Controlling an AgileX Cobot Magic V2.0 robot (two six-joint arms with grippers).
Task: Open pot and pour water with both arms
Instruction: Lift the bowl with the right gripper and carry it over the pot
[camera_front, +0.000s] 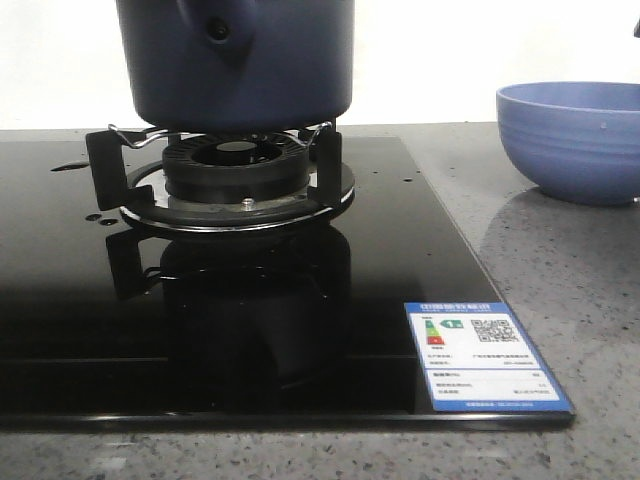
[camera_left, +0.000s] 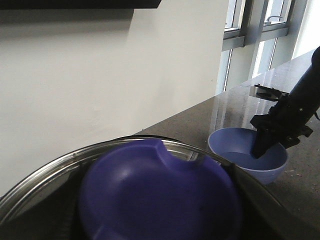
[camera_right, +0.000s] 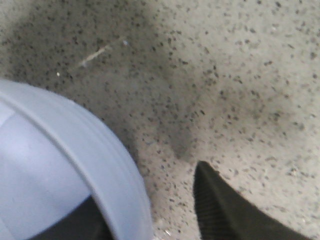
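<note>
While the pot (camera_front: 236, 62) sits on the gas burner (camera_front: 238, 175) of the glass hob (camera_front: 200, 330), its side knob (camera_front: 218, 30) facing the camera, the bowl lies to its right. Left gripper: fingers not visible; grip state cannot be told; its camera looks across the pot's steel-rimmed lid (camera_left: 45, 167). Bowl (camera_front: 570, 140): periwinkle, on the stone counter (camera_front: 560, 270), well apart from the pot. Right gripper (camera_left: 270, 131): fingers straddle the bowl's rim, one inside, one outside (camera_right: 225, 210); whether they pinch it, cannot tell. Energy label (camera_front: 485, 355): near right hob corner, no obstruction.
</note>
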